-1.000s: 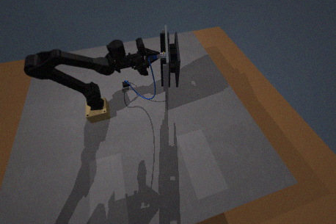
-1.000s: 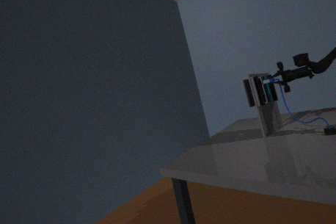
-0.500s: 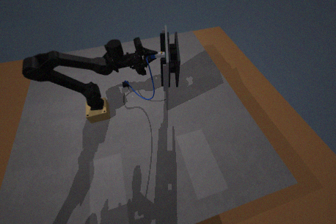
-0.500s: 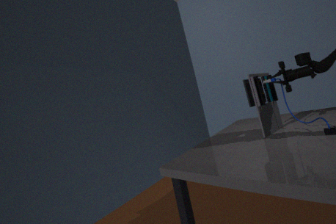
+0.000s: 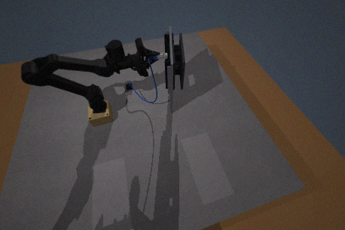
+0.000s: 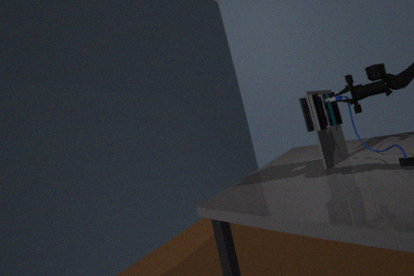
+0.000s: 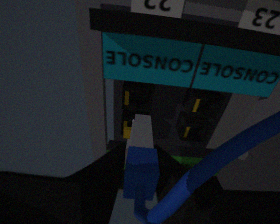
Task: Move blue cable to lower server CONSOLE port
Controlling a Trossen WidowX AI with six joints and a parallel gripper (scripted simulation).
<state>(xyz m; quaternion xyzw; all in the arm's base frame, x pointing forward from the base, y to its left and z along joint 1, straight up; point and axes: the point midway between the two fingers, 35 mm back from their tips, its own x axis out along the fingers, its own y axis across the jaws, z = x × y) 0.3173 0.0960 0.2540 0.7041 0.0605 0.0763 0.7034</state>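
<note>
Between the gripper's (image 5: 160, 54) (image 6: 334, 95) (image 7: 141, 172) nearly closed fingers, blue-booted plug (image 5: 154, 57) (image 6: 339, 99) (image 7: 142, 167) is gripped, clear tip facing CONSOLE ports just ahead; extraction apparently underway; straight withdrawal is needed next.

I see one grey table (image 5: 260, 193) (image 6: 271, 204) with a dark leg (image 6: 227, 245), standing on a brown floor (image 5: 324, 193) (image 6: 316, 256). Around me are blue-grey walls (image 5: 264, 4) (image 6: 104, 123) (image 7: 31, 100).
</note>
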